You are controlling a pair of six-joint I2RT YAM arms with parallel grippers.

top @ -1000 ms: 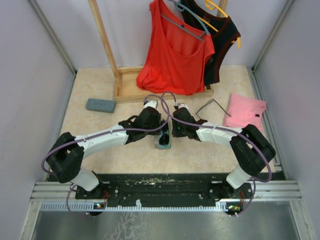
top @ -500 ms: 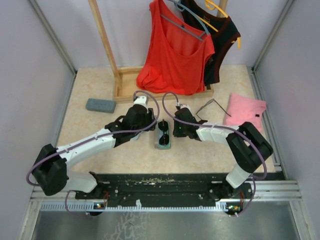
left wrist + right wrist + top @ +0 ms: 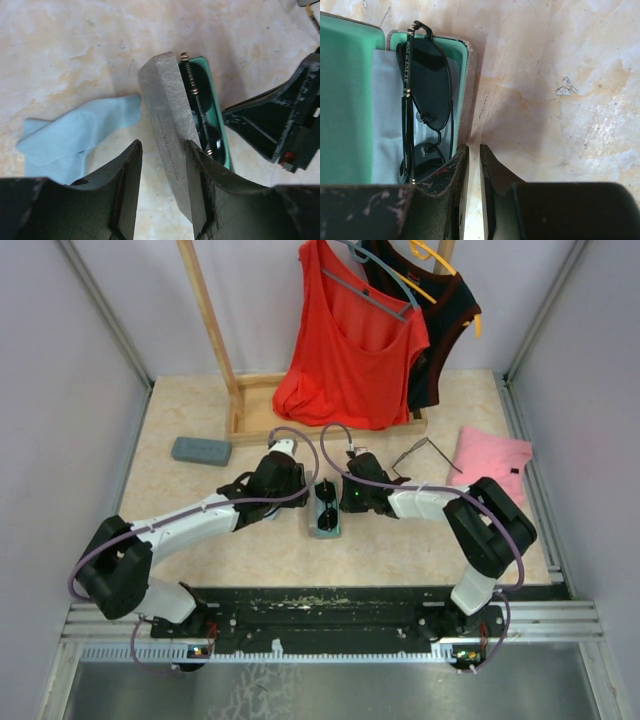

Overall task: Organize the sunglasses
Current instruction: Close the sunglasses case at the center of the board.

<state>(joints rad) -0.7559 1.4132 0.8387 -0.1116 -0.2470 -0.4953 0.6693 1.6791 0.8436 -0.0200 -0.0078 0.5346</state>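
One pair of sunglasses (image 3: 326, 508) with dark lenses lies folded in an open grey glasses case (image 3: 327, 531) lined in green; it also shows in the right wrist view (image 3: 422, 95) and the left wrist view (image 3: 200, 100). The case's lid (image 3: 167, 125) stands up on edge. My left gripper (image 3: 162, 190) is open, with the lid between its fingers, against the right finger. My right gripper (image 3: 474, 175) is shut beside the case's right wall (image 3: 469, 90), nothing between its fingers. A second, thin wire pair (image 3: 420, 454) lies on the table to the right.
A light blue cloth (image 3: 75, 135) lies left of the case. A closed grey case (image 3: 200, 450) lies at the far left. A pink cloth (image 3: 490, 464) lies at the right. A wooden rack base (image 3: 250, 425) with hanging tops (image 3: 350, 350) stands behind.
My left gripper pulled back to the left from over the case, uncovering the sunglasses, then edged slightly back toward it. My right gripper stayed by the case's right side.
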